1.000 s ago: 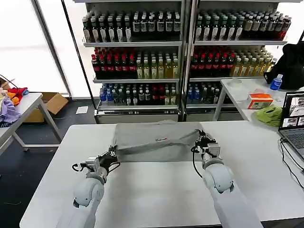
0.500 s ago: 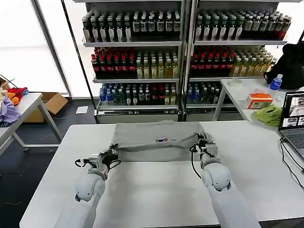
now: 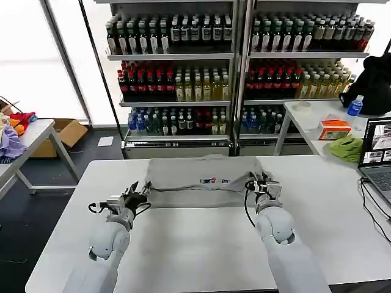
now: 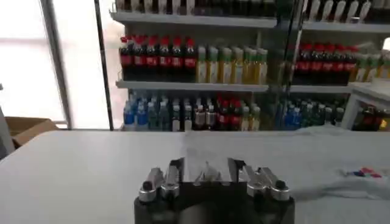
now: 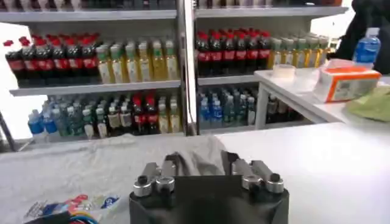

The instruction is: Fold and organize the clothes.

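Lying between both jaws: folded shirt (image 3: 201,180).

Left gripper (image 4: 206,172) (fingers spread) over the grey shirt's (image 4: 292,159) edge.

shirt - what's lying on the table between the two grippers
In the head view, the folded grey shirt spans the stretch between the left gripper and the right gripper; nearer the robot, the white table is bare.

One grey shirt (image 3: 204,181), two hands: left (image 3: 135,196), right (image 3: 261,185).
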`<state>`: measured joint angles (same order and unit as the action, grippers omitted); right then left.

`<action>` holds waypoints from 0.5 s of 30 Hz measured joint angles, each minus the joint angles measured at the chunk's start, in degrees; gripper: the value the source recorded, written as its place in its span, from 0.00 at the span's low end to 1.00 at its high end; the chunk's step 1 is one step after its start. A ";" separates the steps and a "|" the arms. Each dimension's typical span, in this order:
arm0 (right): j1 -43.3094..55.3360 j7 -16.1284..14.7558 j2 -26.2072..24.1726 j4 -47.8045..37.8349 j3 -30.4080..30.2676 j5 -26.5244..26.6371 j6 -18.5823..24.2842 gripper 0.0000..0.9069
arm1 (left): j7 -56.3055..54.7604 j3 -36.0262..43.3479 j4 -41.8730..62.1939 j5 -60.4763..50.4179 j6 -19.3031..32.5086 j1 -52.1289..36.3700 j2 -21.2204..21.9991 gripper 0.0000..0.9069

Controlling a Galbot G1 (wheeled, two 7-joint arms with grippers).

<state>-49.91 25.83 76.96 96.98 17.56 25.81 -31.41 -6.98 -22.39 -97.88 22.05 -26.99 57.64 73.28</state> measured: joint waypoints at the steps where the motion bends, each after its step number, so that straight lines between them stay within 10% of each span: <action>1: 0.12 0.52 0.12 0.02 0.05 0.35 -0.02 1.00 | -0.01 -0.10 -0.29 0.12 -0.11 0.12 -0.01 1.00; 15: 1.22 4.67 0.68 1.82 0.52 5.73 1.69 1.00 | -0.26 -1.10 -4.20 1.18 -2.18 2.42 -0.63 1.00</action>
<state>-48.69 30.49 77.63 98.80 18.08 31.54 -29.72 -7.24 -23.50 -102.08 23.23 -29.17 60.06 72.65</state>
